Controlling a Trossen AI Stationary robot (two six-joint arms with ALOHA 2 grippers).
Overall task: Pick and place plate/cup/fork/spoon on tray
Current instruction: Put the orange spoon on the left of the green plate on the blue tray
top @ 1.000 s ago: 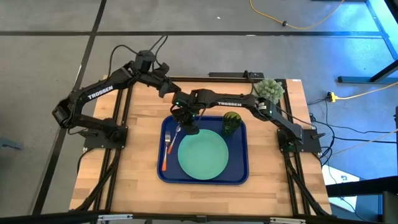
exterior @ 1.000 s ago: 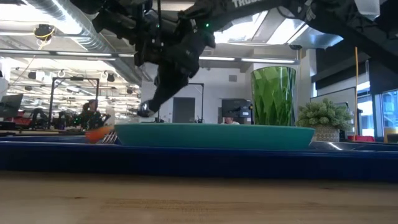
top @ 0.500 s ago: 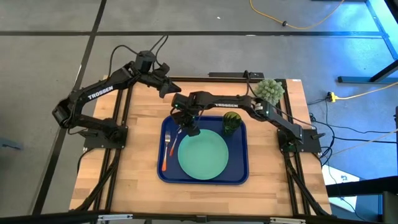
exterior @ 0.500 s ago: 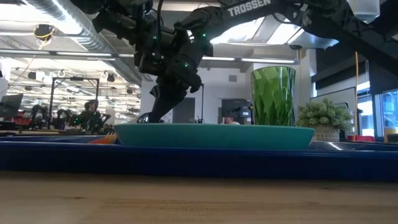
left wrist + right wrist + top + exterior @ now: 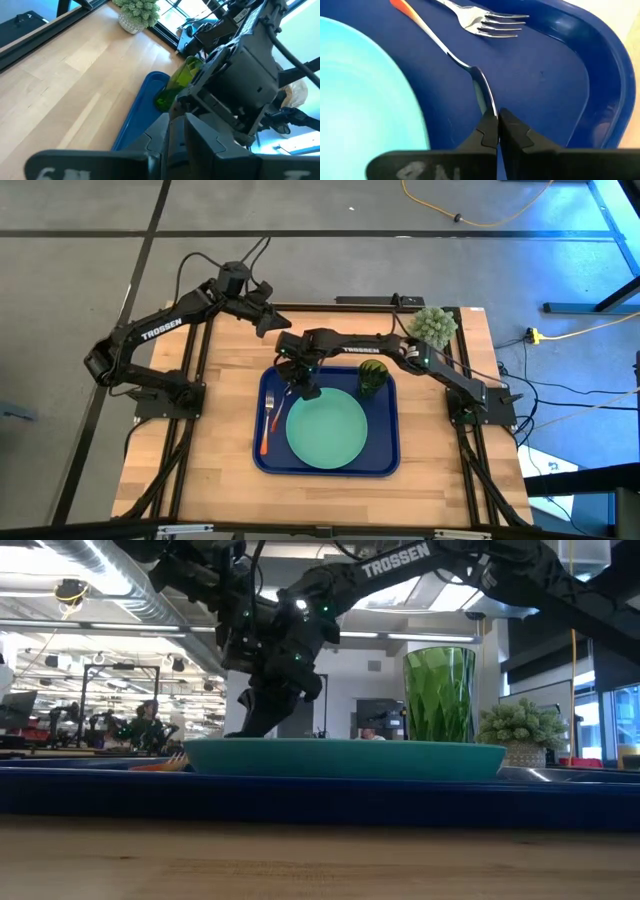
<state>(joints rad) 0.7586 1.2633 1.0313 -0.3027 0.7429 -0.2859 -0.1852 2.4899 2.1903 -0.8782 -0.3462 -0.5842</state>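
Note:
The dark-blue tray point(image 5: 390, 462) lies mid-table. On it sit the mint-green plate point(image 5: 325, 430), the green cup point(image 5: 373, 377) at its far right, and the fork point(image 5: 268, 415) along its left side. My right gripper point(image 5: 303, 387) reaches down at the tray's far left, just beyond the plate, shut on the spoon point(image 5: 455, 57). The spoon runs between the plate point(image 5: 365, 90) and the fork point(image 5: 485, 22). My left gripper point(image 5: 268, 323) waits, slightly open, above the table's far edge. My right gripper pinches the spoon's bowl point(image 5: 485, 100) between its two fingertips, the bowl standing on edge. The fingers come from above, slanting steeply down. The spoon stretches away from them, its orange handle point(image 5: 400, 6) low beside the plate. Whether it rests on the tray I cannot tell.
A spiky pale-green plant in a pot point(image 5: 435, 325) stands at the table's far right corner. Bare wood lies on either side of the tray and in front of it. In the low view the room beyond shows people at desks.
My right gripper has sunk toward the tray with the spoon and rolled a little. The spoon's bowl, seen above the plate's rim in the low view a second ago, is now down behind the plate, and the orange handle lies lower.

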